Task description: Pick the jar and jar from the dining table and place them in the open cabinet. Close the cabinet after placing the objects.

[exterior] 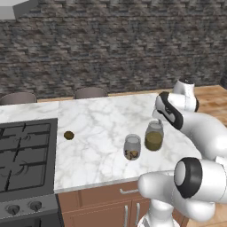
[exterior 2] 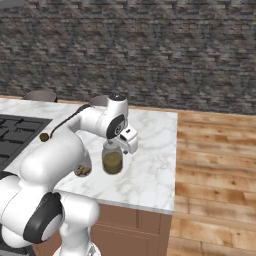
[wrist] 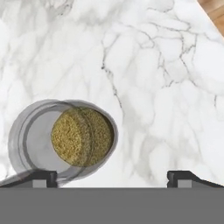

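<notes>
**Open fingers above the olive-filled jar on the marble counter**

Item 1, taller jar (exterior: 154, 136): clear glass, olive-green filling, upright on the white grey-veined counter (exterior: 97, 124), toward its right end. From the hand camera it is seen from above, at lower left, its mouth and filling both visible.

Item 2, shorter jar (exterior: 132, 147): clear glass, brown chunks at the bottom, upright, just beside the taller jar on its left and a little nearer the front edge. In the right base view it is mostly hidden behind the arm.

Item 3, gripper (wrist: 112, 176): poised over the taller jar, fingers (wrist: 41, 176) spread wide and grasping nothing. The left fingertip overlaps the jar's rim in the hand view; whether it actually touches the glass is hard to tell. The right fingertip stands over bare marble.

Item 4, small brown round lump (exterior: 68, 135): on the counter, well apart from the jars, near the hob.

Item 5, black gas hob (exterior: 24, 153): set in the counter's left part.

Item 6, two chair backs (exterior: 90, 92): behind the far edge, before a dark brick wall (exterior: 111, 44).
</notes>
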Controlling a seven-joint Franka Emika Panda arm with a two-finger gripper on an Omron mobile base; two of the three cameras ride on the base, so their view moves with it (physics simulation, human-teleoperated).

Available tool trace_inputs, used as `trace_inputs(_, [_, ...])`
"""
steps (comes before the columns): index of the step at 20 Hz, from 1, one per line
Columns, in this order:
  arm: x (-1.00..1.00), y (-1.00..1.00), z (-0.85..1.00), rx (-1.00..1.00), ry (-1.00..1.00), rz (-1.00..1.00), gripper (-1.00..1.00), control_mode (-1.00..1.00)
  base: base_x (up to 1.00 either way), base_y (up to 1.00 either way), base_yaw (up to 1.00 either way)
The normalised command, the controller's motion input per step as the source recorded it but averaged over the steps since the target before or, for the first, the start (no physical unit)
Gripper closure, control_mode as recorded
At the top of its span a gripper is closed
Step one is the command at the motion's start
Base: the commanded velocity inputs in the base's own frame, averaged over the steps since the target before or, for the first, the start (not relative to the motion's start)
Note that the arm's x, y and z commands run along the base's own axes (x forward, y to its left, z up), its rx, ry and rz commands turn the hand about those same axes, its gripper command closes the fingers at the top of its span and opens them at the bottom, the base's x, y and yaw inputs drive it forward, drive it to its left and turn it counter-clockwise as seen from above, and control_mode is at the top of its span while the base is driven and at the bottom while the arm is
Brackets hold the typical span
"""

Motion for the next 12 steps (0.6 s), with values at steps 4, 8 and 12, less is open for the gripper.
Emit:
trace_inputs(4, [0.08,0.0,-0.17,0.0,0.0,0.0,-1.0,-1.0,0.0,0.0,0.0])
trace_inputs(8, [0.08,0.0,-0.17,0.0,0.0,0.0,-1.0,-1.0,0.0,0.0,0.0])
trace_inputs(12, [0.11,0.0,-0.15,0.0,0.01,0.0,-1.0,-1.0,0.0,0.0,0.0])
